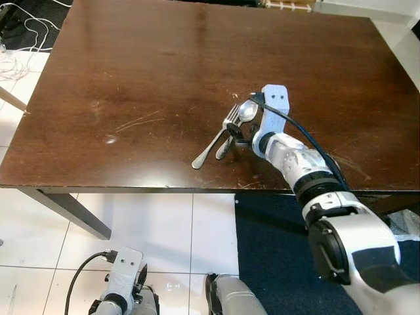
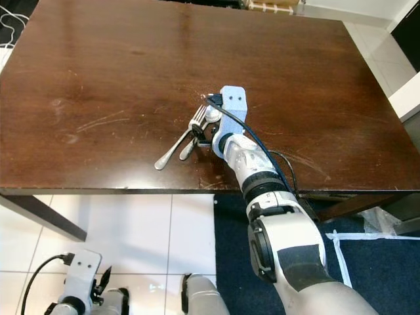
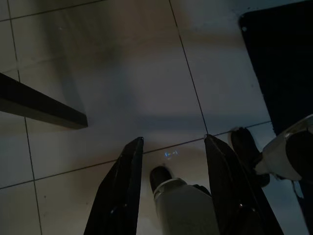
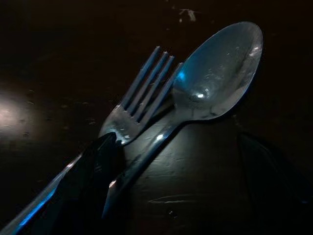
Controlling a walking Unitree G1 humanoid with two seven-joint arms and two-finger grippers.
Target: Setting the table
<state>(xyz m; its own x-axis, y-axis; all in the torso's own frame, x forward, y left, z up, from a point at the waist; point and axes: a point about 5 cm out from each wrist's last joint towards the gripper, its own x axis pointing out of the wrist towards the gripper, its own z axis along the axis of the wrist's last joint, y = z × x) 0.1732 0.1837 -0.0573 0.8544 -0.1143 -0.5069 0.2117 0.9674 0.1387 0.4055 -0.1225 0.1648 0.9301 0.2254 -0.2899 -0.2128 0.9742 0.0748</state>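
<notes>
- The fork and the spoon are seen lying side by side on the dark wooden counter, near its front edge, heads touching.
- The right gripper is held low over both handles; in the right wrist view its fingers are spread, one resting against the fork's neck, the other beyond the spoon.
- The left gripper is left hanging by the floor tiles, fingers apart, nothing between them.
- A risk is judged here: both pieces could be caught at once, or the fork nudged askew, since the handles lie so close together.
</notes>
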